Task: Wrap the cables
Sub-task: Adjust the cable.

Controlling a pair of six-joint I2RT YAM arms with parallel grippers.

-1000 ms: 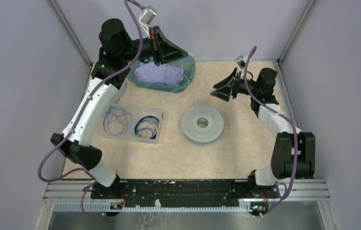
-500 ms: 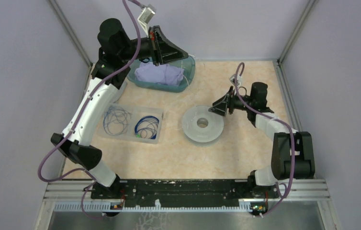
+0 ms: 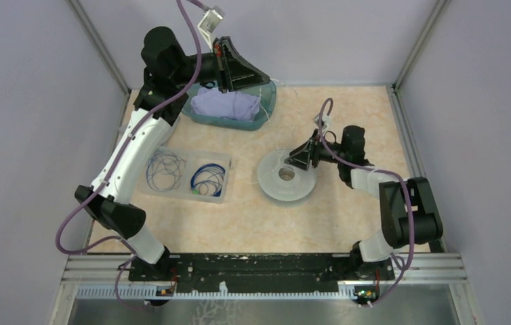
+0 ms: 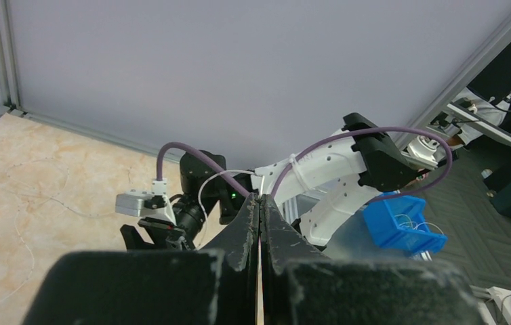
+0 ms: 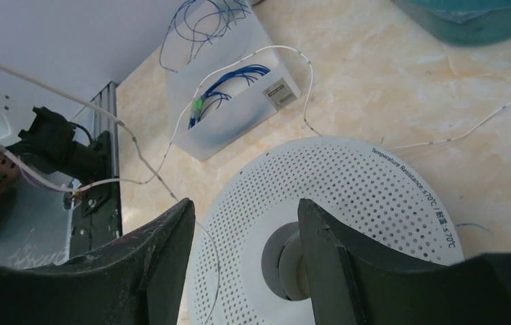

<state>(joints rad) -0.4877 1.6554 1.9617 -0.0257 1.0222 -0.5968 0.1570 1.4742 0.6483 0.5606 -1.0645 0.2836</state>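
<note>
Beige, stone-patterned surface (image 3: 239,223) carries all items. Nearest, on the left, a clear tray (image 3: 171,150) holds the blue cables (image 3: 208,177) as loose coils in two compartments, untouched by either arm. Beside it to the right lies a white perforated spool (image 3: 276,189), flat, with no windings visible on it in either view. The right pincer (image 3: 299,157) hovers low over the spool, fingers apart on either side of the hub, gripping nothing. The whitish cable (image 5: 276,47) trails slack across the surface past the tray and spool. Farther back stands a teal bin (image 3: 266,101) containing a purple cloth (image 3: 226,105). Above it the left pincer (image 3: 258,76) is raised, fingers pressed together; a thin pale line in the seam suggests the whitish cable is pinched there. Assessment: wrapping has barely begun; the whitish cable awaits winding, and the blue ones follow.
</note>
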